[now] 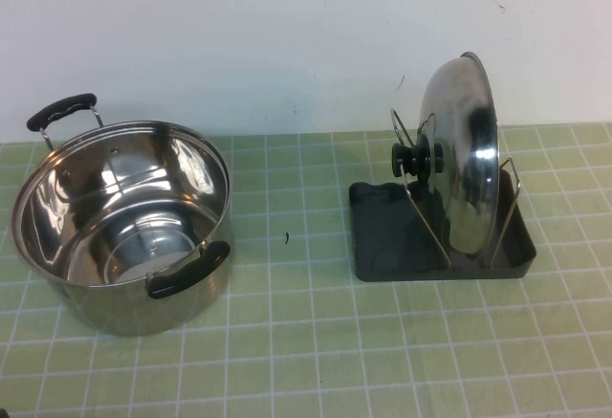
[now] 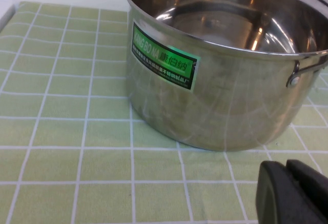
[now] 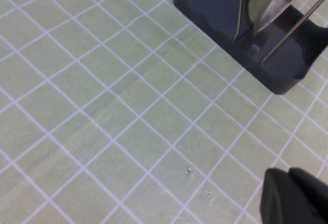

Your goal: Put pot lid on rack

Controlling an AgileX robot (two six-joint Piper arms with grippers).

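Note:
The shiny steel pot lid [image 1: 467,155] stands on edge between the wire loops of the rack [image 1: 382,236], its black knob [image 1: 417,159] facing left. In the right wrist view the lid's lower edge [image 3: 271,1] rests in the rack's dark grey tray [image 3: 220,8]. My left gripper [image 2: 288,170] is shut and empty, low over the cloth just short of the pot [image 2: 225,75]. Some way from the rack, my right gripper [image 3: 289,177] is also shut with nothing in it. Neither arm shows in the high view.
A deep steel pot [image 1: 120,227] with two black handles stands at the left on the green checked cloth [image 1: 287,341]. A white wall runs along the back. Open cloth lies between pot and rack.

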